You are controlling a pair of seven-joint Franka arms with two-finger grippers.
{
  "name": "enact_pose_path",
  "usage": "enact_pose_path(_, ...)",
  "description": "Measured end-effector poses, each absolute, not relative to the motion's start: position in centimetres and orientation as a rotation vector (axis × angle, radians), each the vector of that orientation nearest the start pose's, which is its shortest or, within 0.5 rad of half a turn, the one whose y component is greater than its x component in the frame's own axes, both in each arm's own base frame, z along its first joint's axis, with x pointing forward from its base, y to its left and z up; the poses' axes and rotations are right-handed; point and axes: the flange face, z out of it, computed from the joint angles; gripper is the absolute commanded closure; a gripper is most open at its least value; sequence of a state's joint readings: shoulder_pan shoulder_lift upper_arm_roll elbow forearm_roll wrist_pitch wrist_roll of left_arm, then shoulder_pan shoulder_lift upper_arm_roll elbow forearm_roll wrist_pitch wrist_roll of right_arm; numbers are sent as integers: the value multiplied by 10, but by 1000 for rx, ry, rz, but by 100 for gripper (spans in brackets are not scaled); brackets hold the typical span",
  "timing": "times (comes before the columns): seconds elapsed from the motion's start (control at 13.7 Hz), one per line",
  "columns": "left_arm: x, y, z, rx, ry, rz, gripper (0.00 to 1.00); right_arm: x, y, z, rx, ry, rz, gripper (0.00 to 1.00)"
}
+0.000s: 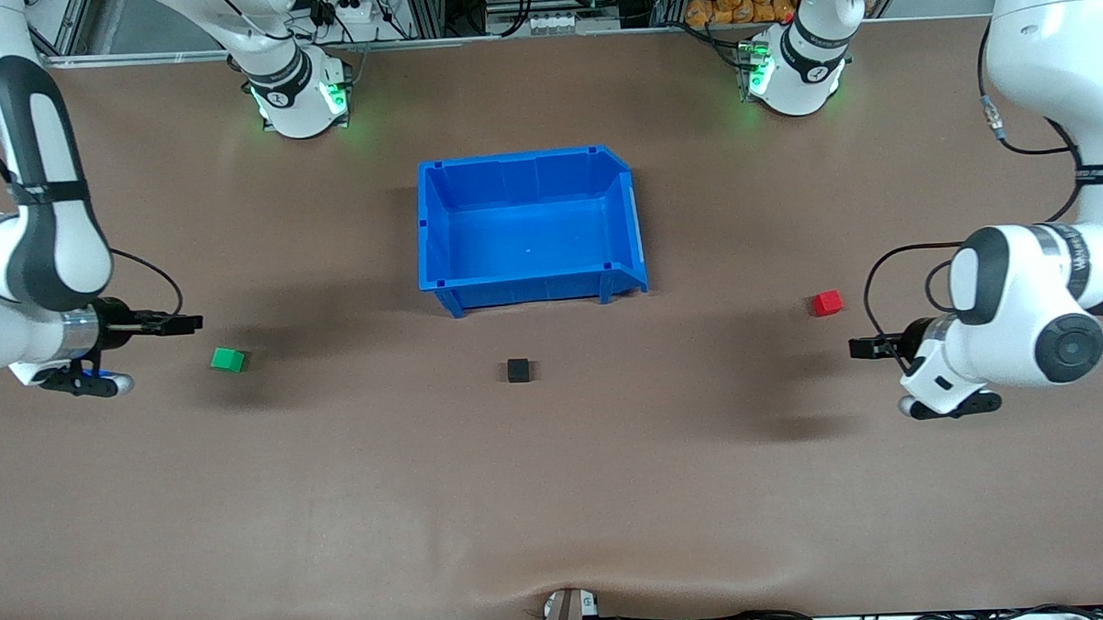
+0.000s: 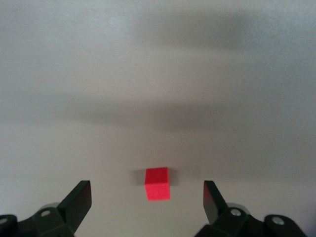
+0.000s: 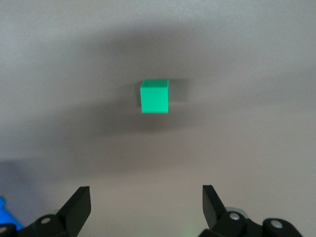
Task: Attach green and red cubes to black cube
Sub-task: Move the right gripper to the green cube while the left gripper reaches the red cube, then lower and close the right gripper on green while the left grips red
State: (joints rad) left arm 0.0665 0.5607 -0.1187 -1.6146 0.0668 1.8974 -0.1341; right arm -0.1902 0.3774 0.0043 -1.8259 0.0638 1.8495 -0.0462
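While nothing is yet gripped, both arms are found poised at their own ends of the table (image 1: pixel 558 493). Left gripper (image 2: pixel 147 202) is held up over bare table near the red cube (image 1: pixel 826 303), fingers spread wide and empty; in the left wrist view the cube (image 2: pixel 157 183) is framed between the fingertips, so a straight descent seems intended. Right gripper (image 3: pixel 146 205) is held over the table beside the green cube (image 1: pixel 228 360), fingers likewise wide apart with nothing between them; in the right wrist view the cube (image 3: pixel 155 96) sits ahead of the fingers, centred but not yet bracketed.

Black cube (image 1: pixel 518 370) is seen alone mid-table, nearer the front camera than the blue bin (image 1: pixel 626 206), well apart from both coloured cubes. Its central spot is judged to suit it as the joining point, reachable from either end.

Task is judged barely begun: no cube touches another. A pickup at each end is needed first.
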Motion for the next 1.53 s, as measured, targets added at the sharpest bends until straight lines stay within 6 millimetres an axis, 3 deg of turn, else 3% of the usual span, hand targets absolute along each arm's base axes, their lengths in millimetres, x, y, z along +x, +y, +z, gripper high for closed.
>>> enact_pose_path(0.22,638,-25,242,-3097,-86,418,0,573,-106,263,-3018,276,409,0)
enact_pose_path(0.44,624,-25,220,-3090,-99,454,0,558,-104,232,-3041,348,303,0)
enact_pose_path(0.87,598,-27,190,-3077,-102,520,3,562,-106,212,-3058,410,186,0)
enact_pose_path(1.09,588,-26,183,-3070,-107,548,25,570,-107,201,-3057,419,188,0)
enact_pose_path(1.31,585,-16,186,-3070,-131,548,37,574,-107,190,-3058,425,179,0)
enact_pose_path(1.46,585,-16,187,-3070,-134,548,34,576,-107,184,-3058,429,172,0)
enact_pose_path(1.53,585,-16,187,-3070,-132,549,31,576,-107,182,-3058,431,175,7)
